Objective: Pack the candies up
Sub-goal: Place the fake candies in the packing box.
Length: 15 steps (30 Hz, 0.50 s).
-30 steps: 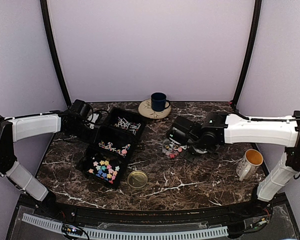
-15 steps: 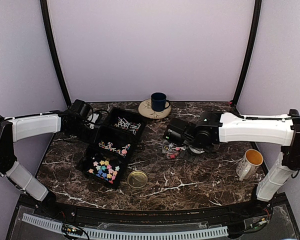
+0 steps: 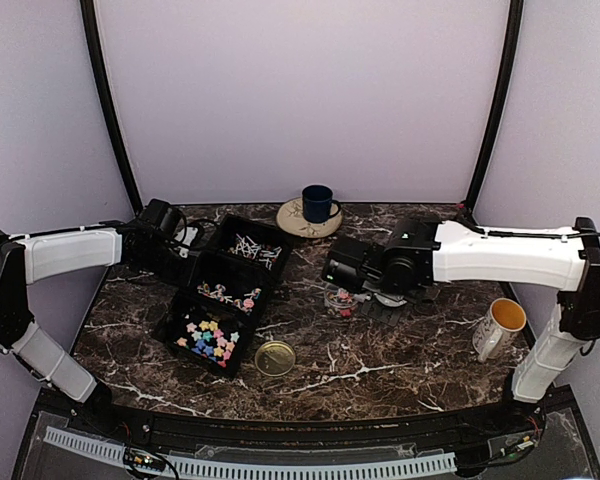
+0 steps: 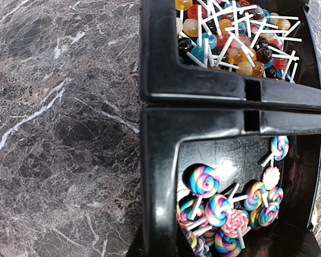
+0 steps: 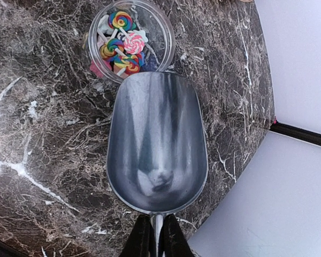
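Right wrist view: my right gripper (image 5: 154,235), at the bottom edge of the frame, is clamped on the handle of an empty metal scoop (image 5: 158,139). The scoop's long axis runs straight up the frame, and its lip meets the near rim of the small clear jar (image 5: 172,45), which holds a few swirl lollipop candies (image 5: 123,45).

Top view: the rest of the candies lie in the black three-part tray (image 3: 192,292), left of the jar and well apart from it. My left gripper (image 3: 187,245) is nearer the tray, at its far left side. Any refill, as I judge it, means swinging the scoop leftward.

The left gripper's jaws are slightly apart, but whether they pinch the tray wall cannot be made out. My right arm hides the scoop from above.
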{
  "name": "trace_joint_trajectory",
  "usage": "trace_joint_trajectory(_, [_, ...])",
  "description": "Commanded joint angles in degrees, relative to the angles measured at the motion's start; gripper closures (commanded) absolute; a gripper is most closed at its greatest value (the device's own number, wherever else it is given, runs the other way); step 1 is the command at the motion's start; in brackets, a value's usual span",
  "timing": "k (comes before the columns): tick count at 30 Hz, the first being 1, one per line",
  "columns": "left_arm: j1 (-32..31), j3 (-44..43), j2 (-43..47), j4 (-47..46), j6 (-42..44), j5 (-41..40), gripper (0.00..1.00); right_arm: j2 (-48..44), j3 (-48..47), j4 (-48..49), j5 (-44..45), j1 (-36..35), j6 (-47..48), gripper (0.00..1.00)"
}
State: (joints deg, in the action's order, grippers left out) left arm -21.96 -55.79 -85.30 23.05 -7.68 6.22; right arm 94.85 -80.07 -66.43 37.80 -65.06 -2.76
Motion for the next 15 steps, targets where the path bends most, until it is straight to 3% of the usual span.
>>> trace_joint_trajectory(1, [0.22, -3.21, 2.42, -3.98, -0.98, 3.19, 1.00, 0.73, -2.64, -2.08, 3.55, -0.72, -1.45, 1.00])
trace_joint_trajectory(15, [0.17, -3.10, 2.59, -3.89, -0.87, 3.11, 1.00, 1.90, -4.78, 0.94, 3.31, -1.84, 0.79, 1.00])
